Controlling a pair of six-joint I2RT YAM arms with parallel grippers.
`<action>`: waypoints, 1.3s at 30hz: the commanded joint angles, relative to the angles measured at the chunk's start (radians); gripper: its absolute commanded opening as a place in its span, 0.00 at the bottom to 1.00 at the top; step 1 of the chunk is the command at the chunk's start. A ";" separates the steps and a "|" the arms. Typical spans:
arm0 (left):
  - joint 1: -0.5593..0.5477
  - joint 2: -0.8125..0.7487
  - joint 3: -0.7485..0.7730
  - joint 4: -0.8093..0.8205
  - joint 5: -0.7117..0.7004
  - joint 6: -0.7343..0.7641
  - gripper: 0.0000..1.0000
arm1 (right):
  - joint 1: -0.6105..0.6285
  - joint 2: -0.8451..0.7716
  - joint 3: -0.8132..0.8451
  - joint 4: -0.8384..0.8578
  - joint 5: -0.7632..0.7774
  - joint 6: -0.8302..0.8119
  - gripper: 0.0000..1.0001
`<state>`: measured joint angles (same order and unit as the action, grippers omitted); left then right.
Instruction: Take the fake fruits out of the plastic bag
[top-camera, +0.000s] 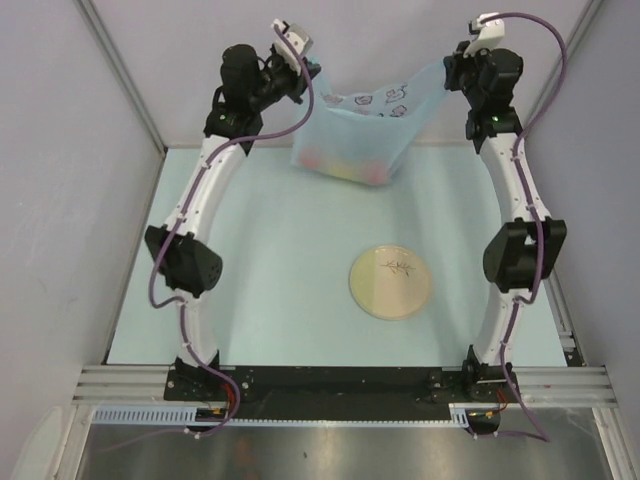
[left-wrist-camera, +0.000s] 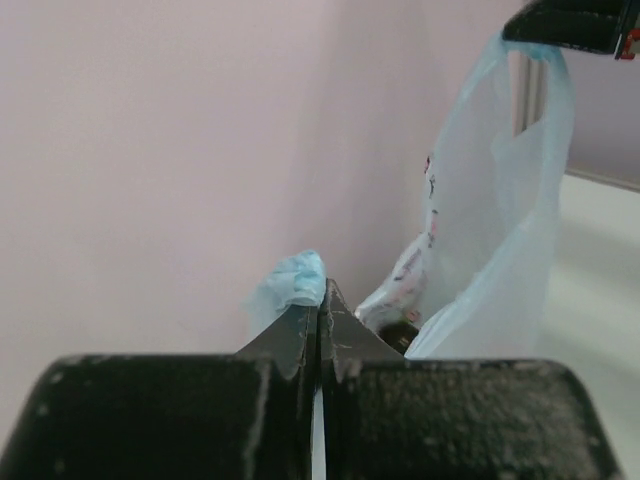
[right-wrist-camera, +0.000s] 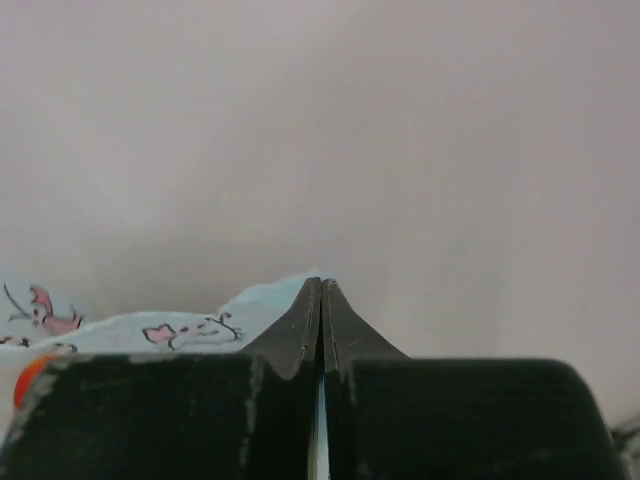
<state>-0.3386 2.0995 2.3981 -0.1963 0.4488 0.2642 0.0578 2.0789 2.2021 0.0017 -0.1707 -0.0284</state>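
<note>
Closest to the lens, the left gripper (left-wrist-camera: 320, 300) is filling the bottom of its wrist view. Its jaws are pressing together on a crumpled blue tuft of the bag (left-wrist-camera: 505, 200), which is poking out just left of the tips. The right gripper (right-wrist-camera: 321, 290) is sitting at the bottom centre of its own view, jaws likewise clamping a thin blue edge of the bag.

In the top view the bag is hanging stretched between the two grippers in the upper middle of the frame, raised at both ends and sagging in between, its printed white patch running along the upper edge. The fruits (top-camera: 345, 165) are lying inside the sagging bottom, showing through as yellow and reddish blurs. Whether the bag is touching the table (top-camera: 250, 280) cannot be told. Right of centre, a plate (top-camera: 390, 282) is lying on the table, well apart from the bag.
</note>
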 joint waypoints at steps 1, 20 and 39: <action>-0.016 -0.342 -0.383 0.020 0.129 0.003 0.00 | -0.007 -0.301 -0.296 0.154 -0.076 -0.131 0.00; -0.186 -0.731 -1.237 0.095 0.113 -0.339 0.00 | 0.186 -0.827 -0.912 -0.279 -0.202 -0.266 0.75; -0.180 -0.851 -1.188 -0.003 0.099 -0.339 0.00 | 0.376 -0.551 -0.912 -0.125 -0.104 -0.226 0.32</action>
<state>-0.5240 1.3128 1.2247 -0.1936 0.5526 -0.0792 0.4107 1.4864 1.2755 -0.2131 -0.3111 -0.2668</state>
